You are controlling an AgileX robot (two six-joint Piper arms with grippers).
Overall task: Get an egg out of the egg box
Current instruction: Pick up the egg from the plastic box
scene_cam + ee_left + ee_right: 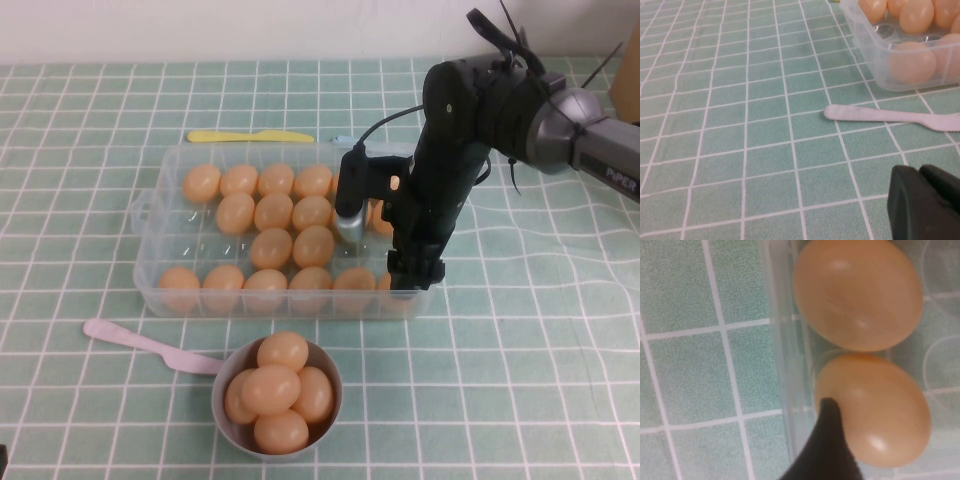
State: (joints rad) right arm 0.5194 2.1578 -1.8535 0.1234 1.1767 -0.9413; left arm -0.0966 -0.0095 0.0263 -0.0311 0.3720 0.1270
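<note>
Right gripper (413,283): jaws wide, lowered at egg box (150,262) near corner, five o'clock; fingertip (827,415) apparently touching egg (880,410).
Left gripper (925,202): parked above cloth, state unclear.

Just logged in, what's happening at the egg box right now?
The right gripper is down at the near right corner of the egg box, open, with one finger beside an egg next to the box wall; nothing is gripped yet. The left gripper sits low over the tablecloth, away from the box, near a pale plastic knife. A grey bowl in front of the box already holds several eggs.
</note>
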